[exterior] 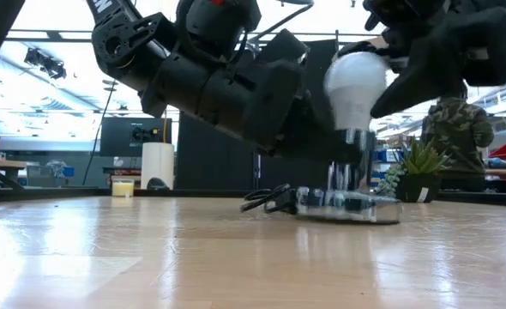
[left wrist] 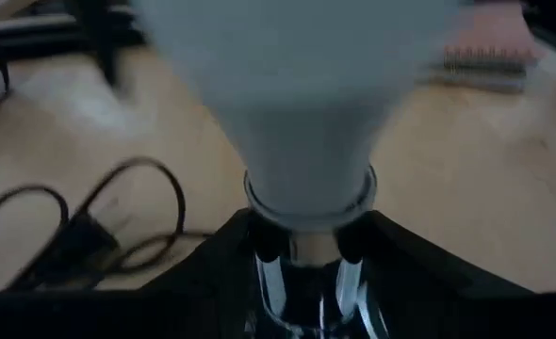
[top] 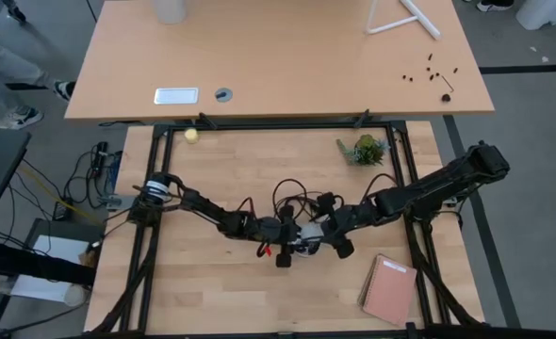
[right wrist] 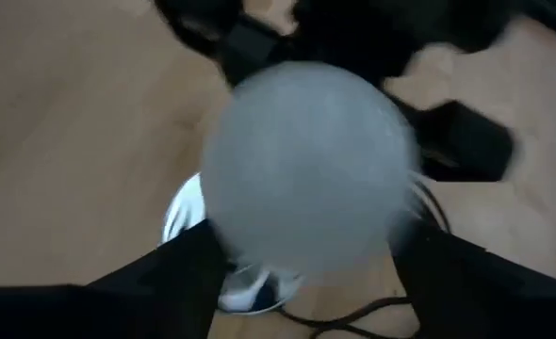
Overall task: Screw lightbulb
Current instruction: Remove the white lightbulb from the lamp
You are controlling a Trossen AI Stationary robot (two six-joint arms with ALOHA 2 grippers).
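Note:
The white lightbulb stands upright with its base in the chrome neck of the round silver socket disc, which lies flat on the wooden table at its middle. My left gripper comes in low from the table's left and is shut on that neck. My right gripper reaches in from the right, slanting down, and is shut on the bulb's globe. The socket's black cord trails off to the left of the disc. My left gripper pinches the socket's chrome neck just under the bulb's collar, one finger on each side. It comes nearly level from the table's left. The disc stays flat on the table. My right gripper holds the bulb's round glass head between its two fingers, one on each side of the widest part. It comes from the table's right, slanting down. The bulb stands upright with its base in the socket.
A small potted plant stands at the far right and a pinkish notebook lies near the front right. A yellowish candle sits at the far left corner. Cord loops lie behind the grippers. A person stands beyond the table.

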